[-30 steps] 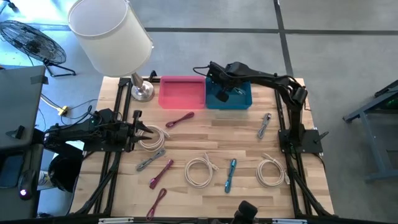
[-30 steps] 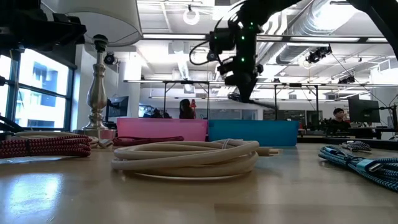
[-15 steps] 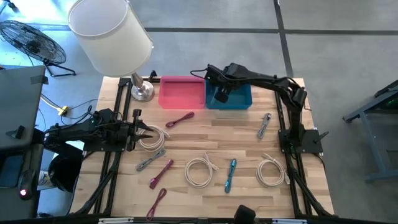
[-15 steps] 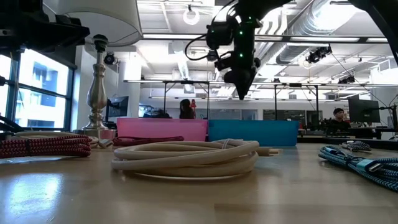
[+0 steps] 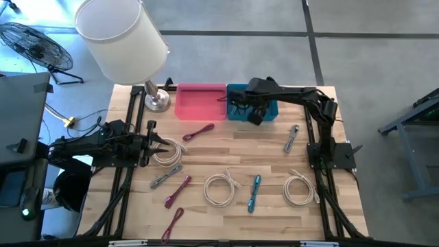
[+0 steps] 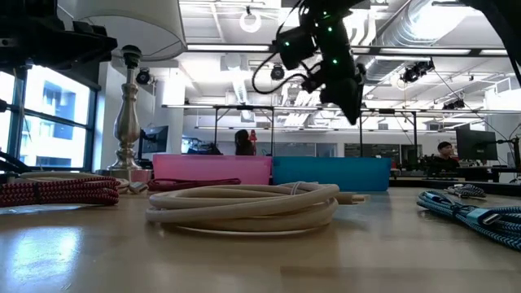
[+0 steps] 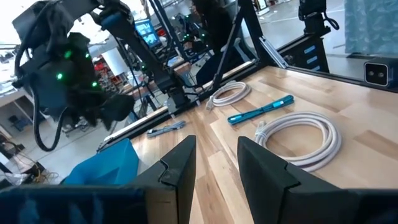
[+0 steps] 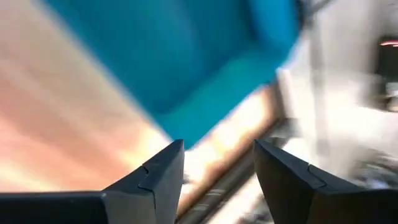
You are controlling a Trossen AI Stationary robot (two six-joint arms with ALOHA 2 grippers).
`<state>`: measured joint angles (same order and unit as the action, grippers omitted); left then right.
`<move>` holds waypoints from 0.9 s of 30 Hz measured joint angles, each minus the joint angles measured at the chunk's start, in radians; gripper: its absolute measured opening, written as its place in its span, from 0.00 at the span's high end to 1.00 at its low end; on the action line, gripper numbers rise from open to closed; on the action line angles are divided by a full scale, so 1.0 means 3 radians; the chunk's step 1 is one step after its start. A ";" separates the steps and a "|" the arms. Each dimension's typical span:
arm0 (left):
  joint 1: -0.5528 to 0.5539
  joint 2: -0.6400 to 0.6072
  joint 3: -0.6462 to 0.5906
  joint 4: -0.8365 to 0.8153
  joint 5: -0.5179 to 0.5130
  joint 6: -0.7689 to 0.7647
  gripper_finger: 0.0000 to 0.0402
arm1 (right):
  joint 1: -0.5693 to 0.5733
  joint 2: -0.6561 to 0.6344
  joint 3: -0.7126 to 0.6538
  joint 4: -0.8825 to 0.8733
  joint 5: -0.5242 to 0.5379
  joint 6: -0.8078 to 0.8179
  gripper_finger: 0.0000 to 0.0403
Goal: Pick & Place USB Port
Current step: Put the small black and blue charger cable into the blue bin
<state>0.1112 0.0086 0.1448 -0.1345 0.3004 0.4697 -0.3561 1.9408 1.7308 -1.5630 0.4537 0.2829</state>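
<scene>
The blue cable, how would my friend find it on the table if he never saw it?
Start at the big lamp, then cross the wooden table to its near edge. There the blue cable lies bundled straight between two coiled white cables, the only blue one.

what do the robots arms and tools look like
Both arms are dark, nearly black, built from jointed links on black frames. The right arm shows small green indicator lights and a looping black cable near its wrist in the low view. Each tool, left tool and right tool, ends in two dark, flat, angular fingers.
</scene>
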 joint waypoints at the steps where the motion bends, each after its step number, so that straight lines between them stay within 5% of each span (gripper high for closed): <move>1: -0.0001 0.0000 0.0000 -0.0001 0.0000 0.0000 0.71 | 0.0052 -0.0039 -0.0020 0.0012 -0.0246 0.0014 0.54; 11: -0.0001 0.0001 0.0000 -0.0012 0.0004 -0.0012 0.71 | 0.0917 -0.0291 -0.0020 -0.0023 -0.1370 0.0425 0.54; 21: -0.0001 0.0000 0.0000 -0.0049 0.0153 -0.0033 0.71 | 0.1471 -0.0280 -0.0020 -0.0001 -0.1450 0.0894 0.56; 27: -0.0001 0.0001 0.0000 -0.0218 0.0165 -0.0096 0.71 | 0.1802 -0.0280 -0.0020 0.0300 -0.1471 0.0577 0.59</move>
<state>0.1108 0.0090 0.1448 -0.1999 0.3500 0.4408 0.1845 1.8568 1.7248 -1.4729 0.0124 0.4560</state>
